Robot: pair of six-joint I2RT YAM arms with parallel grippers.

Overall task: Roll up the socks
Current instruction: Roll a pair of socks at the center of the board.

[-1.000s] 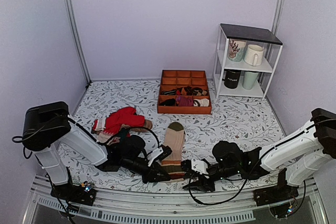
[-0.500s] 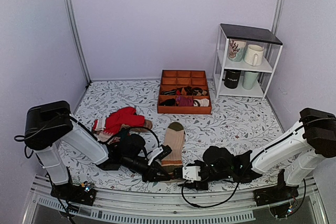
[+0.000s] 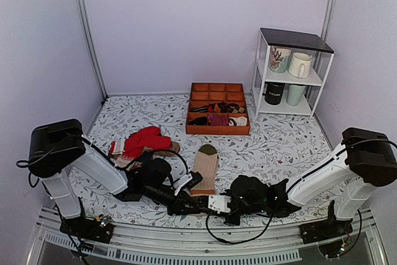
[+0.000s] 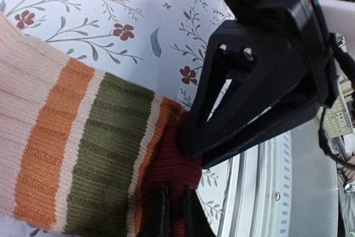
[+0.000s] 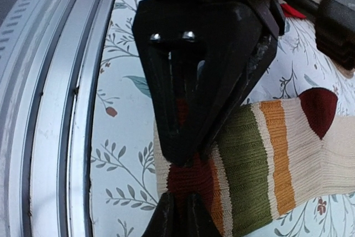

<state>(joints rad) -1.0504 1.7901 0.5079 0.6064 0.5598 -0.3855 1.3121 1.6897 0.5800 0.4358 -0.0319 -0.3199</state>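
Note:
The long beige ribbed socks (image 3: 205, 167) lie flat near the front edge, olive toe pointing away, striped end toward me. My left gripper (image 3: 188, 205) is shut on the dark maroon cuff (image 4: 176, 178). My right gripper (image 3: 203, 206) faces it and is closing on the same cuff (image 5: 194, 180). The two grippers nearly touch, tip to tip, at the cuff. The orange, olive and cream stripes (image 4: 83, 154) show in both wrist views (image 5: 249, 159). The cuff is bunched between the fingers.
A heap of bright red socks (image 3: 144, 143) lies left of the beige socks. An orange divided tray (image 3: 218, 130) with small sock bundles stands behind. A white shelf with mugs (image 3: 290, 72) is at the back right. The metal table rail (image 3: 205, 240) runs close below the grippers.
My right arm has swung left along the front edge until its gripper met the left one at the cuff. The left arm has hardly moved.

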